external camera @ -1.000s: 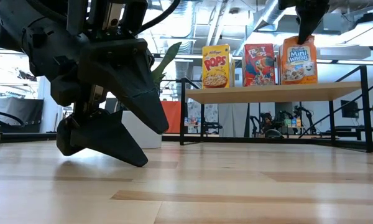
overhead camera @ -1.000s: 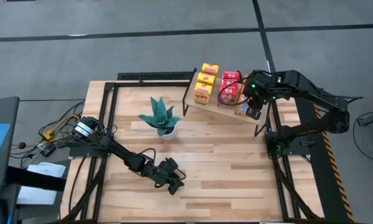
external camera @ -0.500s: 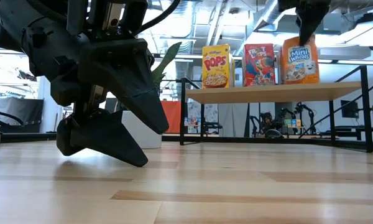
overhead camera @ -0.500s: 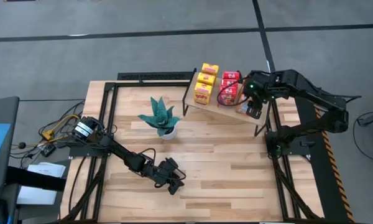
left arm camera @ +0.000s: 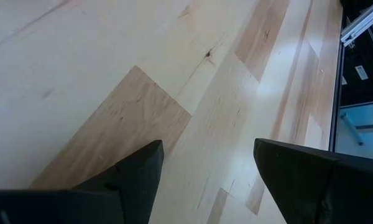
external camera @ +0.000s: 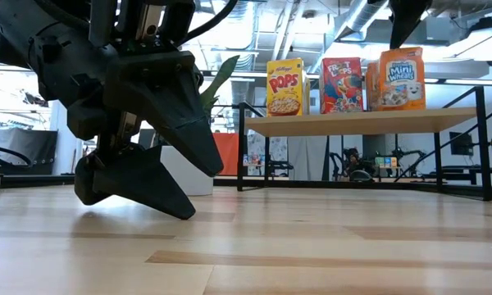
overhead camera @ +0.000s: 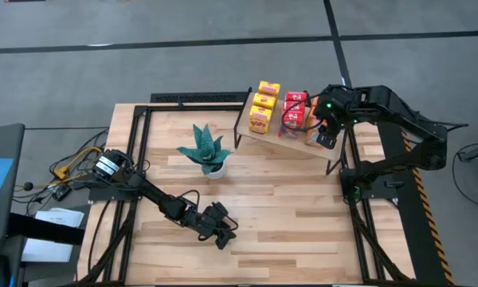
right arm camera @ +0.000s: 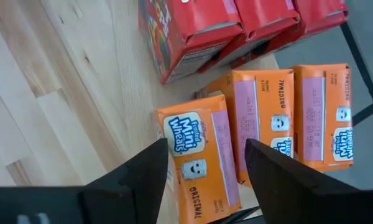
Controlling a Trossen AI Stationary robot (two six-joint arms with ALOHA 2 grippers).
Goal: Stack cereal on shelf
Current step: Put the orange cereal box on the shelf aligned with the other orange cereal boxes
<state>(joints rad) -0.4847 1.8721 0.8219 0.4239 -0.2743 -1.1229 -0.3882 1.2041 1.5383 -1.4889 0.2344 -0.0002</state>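
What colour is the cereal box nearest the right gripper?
Orange, with a white-and-blue printed label; the front orange box shows best in the right wrist view.

Yellow, red and orange cereal boxes (external camera: pixel 401 79) stand upright in rows on the light-wood shelf (external camera: pixel 361 124).

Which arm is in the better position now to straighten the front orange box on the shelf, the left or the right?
The right. The right gripper hangs open just above the front orange box on the shelf. The left gripper waits open, low over the table's near side, far from the shelf.
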